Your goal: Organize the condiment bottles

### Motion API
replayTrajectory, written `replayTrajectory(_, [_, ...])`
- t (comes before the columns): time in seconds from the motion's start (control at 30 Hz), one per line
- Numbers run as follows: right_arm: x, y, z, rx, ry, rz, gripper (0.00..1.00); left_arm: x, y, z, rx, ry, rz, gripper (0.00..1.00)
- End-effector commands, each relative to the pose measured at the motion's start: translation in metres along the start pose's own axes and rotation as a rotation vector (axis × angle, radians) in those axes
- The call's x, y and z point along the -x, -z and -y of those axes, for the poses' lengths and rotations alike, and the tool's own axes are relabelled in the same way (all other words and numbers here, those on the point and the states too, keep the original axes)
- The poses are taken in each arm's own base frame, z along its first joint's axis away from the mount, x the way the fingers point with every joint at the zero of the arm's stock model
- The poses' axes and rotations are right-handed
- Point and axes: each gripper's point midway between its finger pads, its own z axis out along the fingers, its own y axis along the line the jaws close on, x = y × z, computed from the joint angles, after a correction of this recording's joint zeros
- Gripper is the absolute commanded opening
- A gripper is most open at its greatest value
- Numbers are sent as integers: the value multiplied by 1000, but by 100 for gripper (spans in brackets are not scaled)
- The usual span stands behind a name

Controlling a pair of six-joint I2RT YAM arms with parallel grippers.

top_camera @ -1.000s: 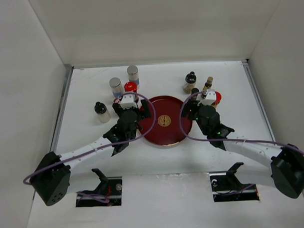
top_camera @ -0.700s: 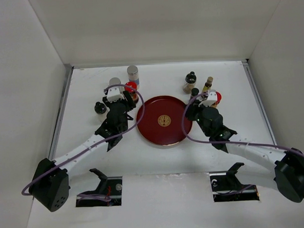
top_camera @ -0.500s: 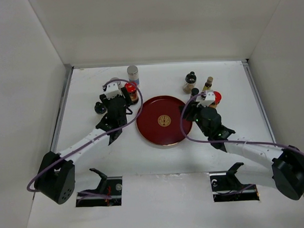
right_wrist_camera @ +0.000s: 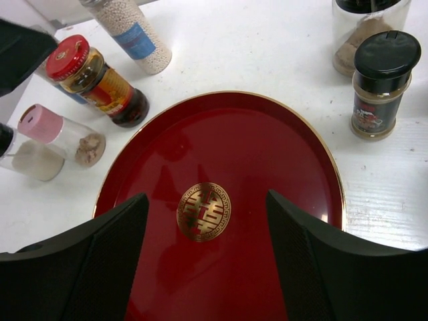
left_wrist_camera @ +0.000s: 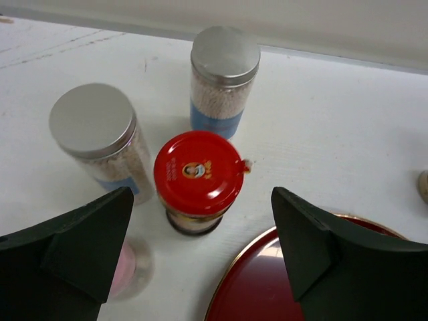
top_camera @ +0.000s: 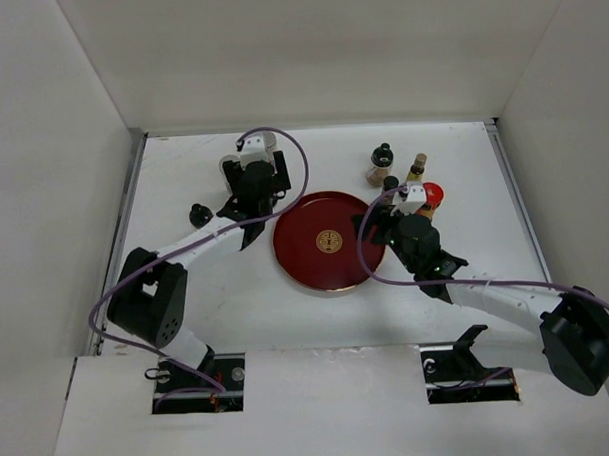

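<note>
The left fingers (left_wrist_camera: 80, 254), spread and empty, frame the red-capped jar (left_wrist_camera: 198, 172), which stands on the tabletop (left_wrist_camera: 334, 134) just beside a silver-capped jar (left_wrist_camera: 93, 124); the right fingers (right_wrist_camera: 80, 267) hang spread over the tray (right_wrist_camera: 234, 147). Closing in, a left finger could clip that neighbour (it stands very close) and topple it.

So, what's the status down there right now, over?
Left gripper open, poised over red-capped jar. Right gripper open above tray, holding nothing. Nothing on tray yet. Silver-capped jar close beside the red one.
</note>
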Motion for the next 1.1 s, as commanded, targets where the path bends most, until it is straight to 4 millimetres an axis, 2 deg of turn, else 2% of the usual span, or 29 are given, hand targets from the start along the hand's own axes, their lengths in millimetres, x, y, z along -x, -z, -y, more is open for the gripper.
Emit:
replayTrajectory(0.0, [22,3,-17,61,-33,69,76,11,-18,10,-19,-21,-9,85])
replayTrajectory(0.1, [19,1,-16,54,-31,59,79,8,-28,11,1,-42,-31,86])
replayTrajectory(0.33, [13,-3,-18,60,-26,38,84,2,-35,6,56,-58,-29,87])
replayTrajectory(0.53, [12,-4,-16,57,-28,34,85,-18,-53,6,61,-61,-70,86])
replayTrajectory(0.77, [12,-5,-13,50,-32,34,85,-19,-59,5,71,-48,-67,74])
replayTrajectory(0.9, [14,-4,-13,54,-35,40,85,-15,-59,1,77,-32,-54,56])
replayTrajectory(1.0, [14,-4,-12,51,-36,42,85,4,-43,7,50,-4,-2,44])
replayTrajectory(1.07, [15,-3,-12,48,-35,47,85,27,-28,17,10,28,67,40])
